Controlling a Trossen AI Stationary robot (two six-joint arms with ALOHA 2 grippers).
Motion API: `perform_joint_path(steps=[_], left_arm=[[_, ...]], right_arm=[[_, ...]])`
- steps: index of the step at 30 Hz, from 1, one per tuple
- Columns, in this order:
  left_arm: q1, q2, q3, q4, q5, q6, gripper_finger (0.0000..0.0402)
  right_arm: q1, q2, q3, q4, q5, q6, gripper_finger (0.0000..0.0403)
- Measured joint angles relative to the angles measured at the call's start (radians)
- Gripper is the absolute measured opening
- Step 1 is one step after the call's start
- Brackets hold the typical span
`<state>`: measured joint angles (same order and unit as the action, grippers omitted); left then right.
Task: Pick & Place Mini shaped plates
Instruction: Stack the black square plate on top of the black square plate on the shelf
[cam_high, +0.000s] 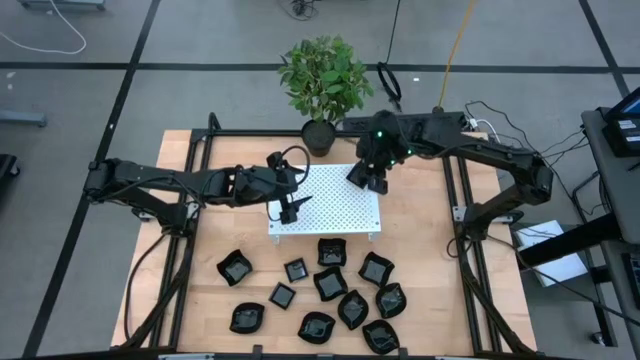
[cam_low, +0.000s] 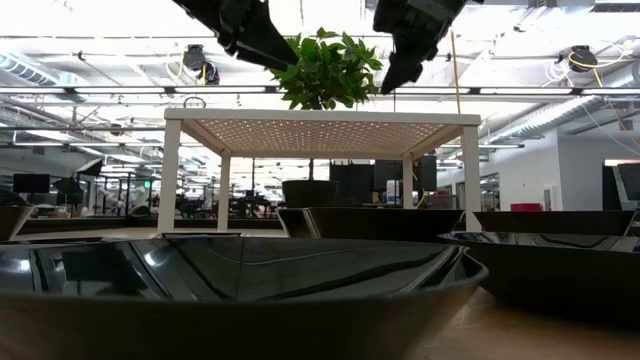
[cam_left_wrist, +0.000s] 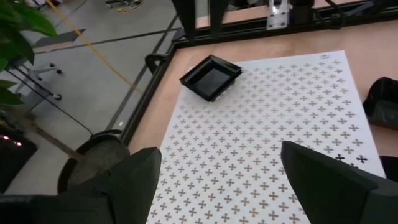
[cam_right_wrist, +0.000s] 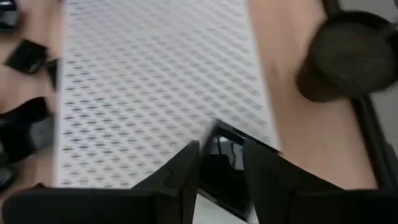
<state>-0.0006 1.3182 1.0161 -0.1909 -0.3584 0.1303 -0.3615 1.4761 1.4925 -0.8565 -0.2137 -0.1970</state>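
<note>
One square black plate (cam_left_wrist: 211, 76) lies flat on the white perforated platform (cam_high: 325, 195), near its far right corner. My right gripper (cam_high: 368, 180) hangs just above that plate, fingers open and pointing down. The right wrist view shows the plate (cam_right_wrist: 224, 165) in the gap between them. My left gripper (cam_high: 290, 212) hovers wide open over the platform's left near part, its fingertips (cam_left_wrist: 143, 180) framing bare platform. Several more black plates (cam_high: 320, 290) rest on the wooden table in front of the platform.
A potted plant (cam_high: 325, 80) stands behind the platform's far edge; its pot (cam_right_wrist: 345, 59) is close to the right gripper. The platform stands on legs (cam_low: 170, 180) above the table. A black frame (cam_high: 195, 240) runs along the table's left and right sides.
</note>
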Motion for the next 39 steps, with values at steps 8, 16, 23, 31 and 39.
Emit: perform_joint_path(steps=[8, 16, 23, 31, 39], left_arm=[[0.000, -0.011, 0.000, -0.036, -0.027, -0.004, 0.0335], [0.011, -0.106, 0.001, -0.156, -0.061, -0.085, 0.0335], [0.019, -0.228, -0.131, -0.071, -0.064, -0.144, 0.0335], [0.040, -0.446, -0.404, 0.237, -0.036, -0.242, 0.0335], [0.039, -0.573, -0.574, 0.513, 0.112, -0.270, 0.0335]], right_arm=[[0.129, -0.109, -0.127, 0.081, 0.002, 0.075, 0.0096], [0.175, -0.435, -0.473, 0.318, 0.073, 0.249, 0.0089], [0.218, -0.767, -0.802, 0.613, 0.090, 0.339, 0.0088], [0.226, -0.985, -1.018, 0.854, 0.087, 0.326, 0.0089], [0.226, -1.042, -1.070, 0.884, 0.070, 0.278, 0.0089]])
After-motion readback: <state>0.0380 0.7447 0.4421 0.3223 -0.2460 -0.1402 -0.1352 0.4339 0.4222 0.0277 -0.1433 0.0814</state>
